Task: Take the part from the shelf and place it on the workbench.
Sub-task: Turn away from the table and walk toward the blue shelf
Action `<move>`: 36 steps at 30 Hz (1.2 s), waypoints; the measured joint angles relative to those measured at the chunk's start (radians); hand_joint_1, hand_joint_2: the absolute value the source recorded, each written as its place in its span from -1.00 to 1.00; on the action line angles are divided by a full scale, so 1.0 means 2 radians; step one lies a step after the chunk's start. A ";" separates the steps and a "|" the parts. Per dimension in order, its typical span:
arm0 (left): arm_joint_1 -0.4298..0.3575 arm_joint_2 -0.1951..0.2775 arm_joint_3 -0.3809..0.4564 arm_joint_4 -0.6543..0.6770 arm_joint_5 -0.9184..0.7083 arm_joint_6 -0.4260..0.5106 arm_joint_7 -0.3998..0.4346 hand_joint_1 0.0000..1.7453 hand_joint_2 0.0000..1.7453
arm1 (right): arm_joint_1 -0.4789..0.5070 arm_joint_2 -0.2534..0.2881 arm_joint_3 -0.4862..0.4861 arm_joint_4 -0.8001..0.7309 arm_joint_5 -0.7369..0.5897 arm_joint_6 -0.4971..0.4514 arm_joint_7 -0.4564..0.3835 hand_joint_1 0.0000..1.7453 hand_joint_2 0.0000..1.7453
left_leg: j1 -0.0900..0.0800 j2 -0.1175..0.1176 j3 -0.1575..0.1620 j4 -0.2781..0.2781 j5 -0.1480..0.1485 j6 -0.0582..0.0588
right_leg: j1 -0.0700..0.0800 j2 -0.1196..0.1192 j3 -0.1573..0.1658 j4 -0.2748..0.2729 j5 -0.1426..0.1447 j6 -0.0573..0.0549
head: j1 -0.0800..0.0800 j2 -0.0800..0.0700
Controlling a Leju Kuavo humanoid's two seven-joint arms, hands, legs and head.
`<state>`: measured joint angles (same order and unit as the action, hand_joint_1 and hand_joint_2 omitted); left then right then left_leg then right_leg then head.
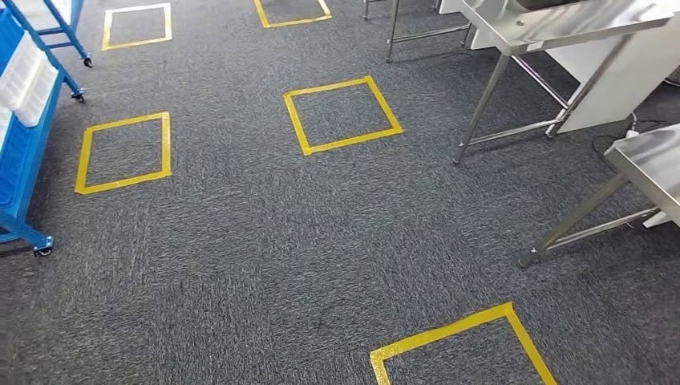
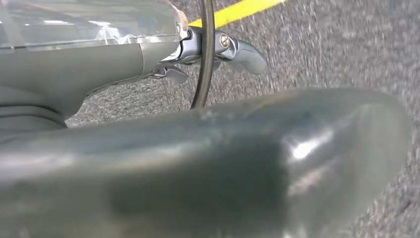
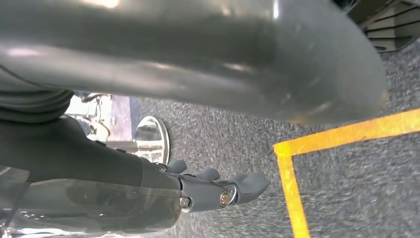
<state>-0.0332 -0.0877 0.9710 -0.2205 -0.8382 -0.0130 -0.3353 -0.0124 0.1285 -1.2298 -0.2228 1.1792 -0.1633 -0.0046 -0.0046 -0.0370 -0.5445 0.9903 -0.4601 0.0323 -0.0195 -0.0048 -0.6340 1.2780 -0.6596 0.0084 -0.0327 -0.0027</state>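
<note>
While the robot looks down at the grey carpet (image 1: 240, 241), both arms hang low and nothing is being carried. The left hand (image 2: 218, 49) hangs above the carpet with its fingers loosely bent and apart, holding nothing. A dark cable (image 2: 205, 54) runs across in front of it. The right hand (image 3: 218, 191) also hangs over the carpet, fingers stretched out and a little apart, holding nothing.

The part cannot be seen. I think it is still on the blue shelf (image 1: 24, 152), which stands at the left edge of the head view with white bins (image 1: 28, 80) in it. The steel desk (image 1: 561, 28) stands far off on the other side, and a second desk (image 1: 653, 164) sits near it.

So the job looks like it has hardly begun. The robot must first walk and turn to the shelf.

What could go wrong? The robot could step badly and bump the shelf's wheels (image 1: 44, 250). It could stop off the yellow tape squares (image 1: 341, 115) and stand too far away to reach. The cable by the left hand might catch on a bin when the arm goes in. Later, the desk legs (image 1: 481, 112) stick out and could trip it.
</note>
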 joint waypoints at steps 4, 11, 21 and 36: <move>0.000 0.000 0.000 0.000 -0.001 0.000 0.000 -1.00 -1.00 | 0.001 0.001 0.000 0.000 0.002 0.000 0.000 -1.00 -1.00 | -0.001 -0.027 0.001 0.006 -0.004 -0.003 | 0.000 0.027 0.034 -0.098 0.069 -0.007 | 0.000 0.000; 0.002 -0.001 0.003 0.000 -0.004 0.000 0.001 -1.00 -1.00 | -0.001 0.000 -0.002 0.000 0.003 0.000 0.001 -1.00 -1.00 | 0.001 -0.021 -0.018 0.038 -0.023 -0.022 | -0.001 0.015 0.052 -0.137 0.077 -0.019 | 0.000 0.000; 0.000 -0.001 0.004 0.000 -0.006 0.000 0.001 -1.00 -1.00 | 0.000 -0.006 -0.003 0.000 0.003 0.001 0.001 -1.00 -1.00 | 0.006 0.049 -0.010 0.020 -0.003 -0.026 | 0.004 -0.050 0.069 -0.136 0.062 -0.011 | 0.000 0.000; -0.001 -0.001 0.012 0.000 -0.007 0.000 0.002 -1.00 -1.00 | -0.001 0.006 -0.004 0.000 0.009 0.002 0.002 -1.00 -1.00 | -0.001 -0.033 -0.008 0.013 -0.001 -0.006 | 0.005 0.041 0.039 -0.114 0.076 -0.013 | 0.000 0.000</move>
<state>-0.0348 -0.0906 0.9953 -0.2205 -0.8520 -0.0127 -0.3323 -0.0139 0.1396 -1.2377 -0.2228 1.1971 -0.1596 0.0003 -0.0074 -0.1038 -0.5599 1.0166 -0.4613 0.0207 -0.0098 0.0764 -0.5569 1.0495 -0.5082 -0.0181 -0.0328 -0.0027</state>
